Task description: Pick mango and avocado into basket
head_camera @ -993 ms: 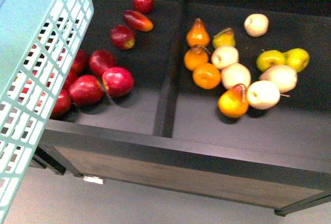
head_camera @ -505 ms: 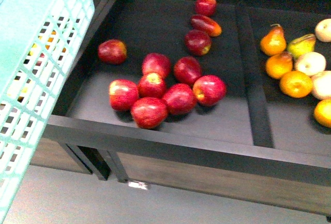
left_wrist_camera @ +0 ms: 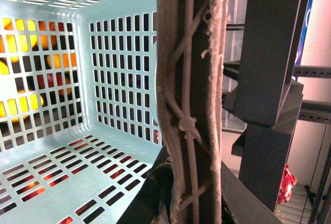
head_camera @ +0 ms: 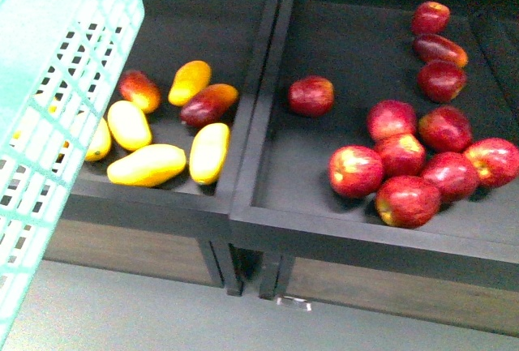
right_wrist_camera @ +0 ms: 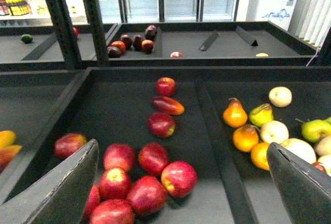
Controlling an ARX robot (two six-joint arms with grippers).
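The turquoise basket (head_camera: 57, 83) hangs at the far left of the front view, in front of the left bin. My left gripper (left_wrist_camera: 194, 203) is shut on its brown handle (left_wrist_camera: 191, 105); the slotted inside (left_wrist_camera: 114, 53) holds nothing. Plain yellow mangoes (head_camera: 147, 164) lie in the left bin, with others (head_camera: 208, 152) beside them and red-blushed ones (head_camera: 209, 104) behind. My right gripper (right_wrist_camera: 181, 193) is open and empty above the red apples (right_wrist_camera: 178, 178). I cannot make out an avocado for sure; a small dark green fruit (right_wrist_camera: 27, 38) lies in a far bin.
Red apples (head_camera: 405, 201) fill the bin right of the mangoes, behind a raised black divider (head_camera: 259, 100). Pears and pale fruit (right_wrist_camera: 261, 115) lie in the bin beyond. Dark fruit (right_wrist_camera: 126, 42) sits on a far stand. Grey floor (head_camera: 162, 310) lies below the bins.
The front view has swung left: the pears went out of view, the apples slid to the right, and the mango bin came in at the left. The basket stays at the left.
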